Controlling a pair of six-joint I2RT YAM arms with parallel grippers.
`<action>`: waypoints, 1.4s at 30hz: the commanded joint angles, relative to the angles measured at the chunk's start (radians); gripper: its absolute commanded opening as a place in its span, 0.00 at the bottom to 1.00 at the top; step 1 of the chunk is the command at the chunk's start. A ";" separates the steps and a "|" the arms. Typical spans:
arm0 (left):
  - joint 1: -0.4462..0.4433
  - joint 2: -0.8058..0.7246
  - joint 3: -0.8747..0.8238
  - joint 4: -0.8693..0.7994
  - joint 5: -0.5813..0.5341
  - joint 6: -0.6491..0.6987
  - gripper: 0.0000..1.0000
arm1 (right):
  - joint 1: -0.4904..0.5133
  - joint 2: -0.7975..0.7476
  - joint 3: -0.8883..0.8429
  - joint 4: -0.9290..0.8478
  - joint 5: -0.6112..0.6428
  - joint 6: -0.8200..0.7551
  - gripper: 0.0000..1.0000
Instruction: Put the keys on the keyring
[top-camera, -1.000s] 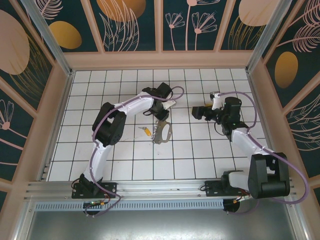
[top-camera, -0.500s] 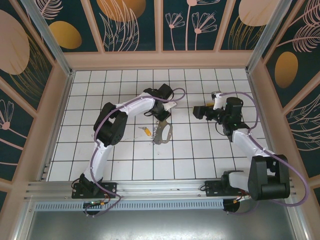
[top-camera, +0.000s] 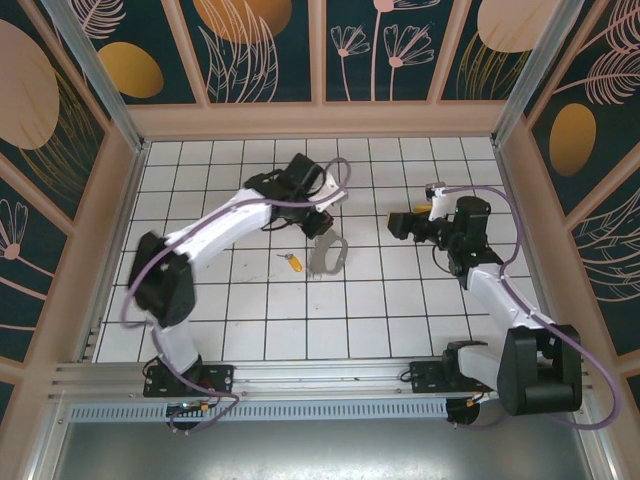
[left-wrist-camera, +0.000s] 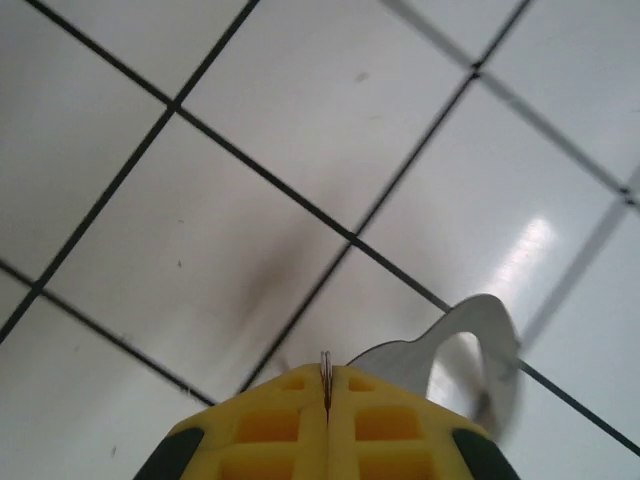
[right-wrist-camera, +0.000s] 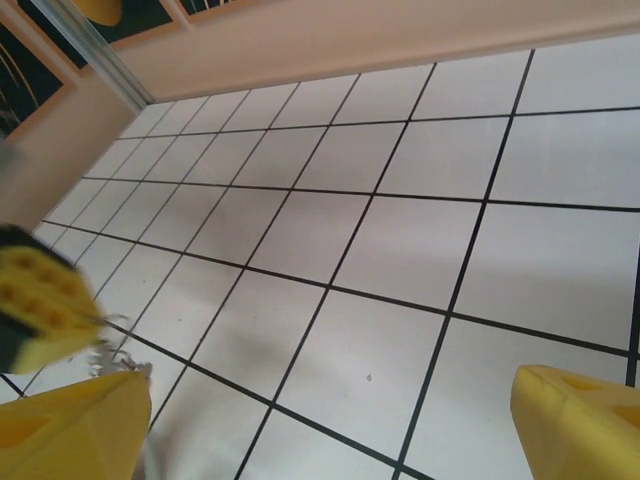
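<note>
Two arms reach from an aluminium rail (top-camera: 330, 385) at the 6 o'clock edge over a white tiled surface (top-camera: 250, 315) ruled with thin black grid lines, glossy enough to carry a bright glare patch in the left wrist view. Pale wooden walls box the surface in on three sides. Above them rise dark teal panels (top-camera: 265, 60) painted with peach and gold leaves, discs and flower stems, and slanted aluminium posts (top-camera: 95, 70) stand at the far corners. Near the middle of the surface the keyring (top-camera: 328, 255) hangs tilted under the left pincer (top-camera: 322, 222). The left wrist view shows that pincer (left-wrist-camera: 326, 372) fully closed, its yellow fingers pressed together on a thin metal edge of the keyring (left-wrist-camera: 400, 355), whose silvery curved part with a hole juts out toward 3 o'clock above the tiles. One of the keys (top-camera: 293, 262), a small piece with a yellow head, lies flat on a tile just at 9 o'clock of the keyring, apart from it. The right pincer (top-camera: 397, 225) hovers at 3 o'clock of the keyring, pointing toward it. In its own wrist view the right pincer (right-wrist-camera: 320, 425) has its yellow fingers (right-wrist-camera: 75, 425) spread wide with nothing between them but bare tiles.
</note>
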 joint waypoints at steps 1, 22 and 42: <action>-0.005 -0.191 -0.153 0.165 0.134 0.046 0.00 | 0.000 -0.061 -0.011 0.040 -0.092 0.007 0.89; -0.005 -0.849 -0.681 0.768 0.559 -0.084 0.00 | 0.583 -0.280 0.018 0.333 -0.314 -0.224 0.53; -0.004 -0.923 -0.721 0.932 0.624 -0.214 0.00 | 0.713 -0.156 0.121 0.467 -0.311 -0.245 0.22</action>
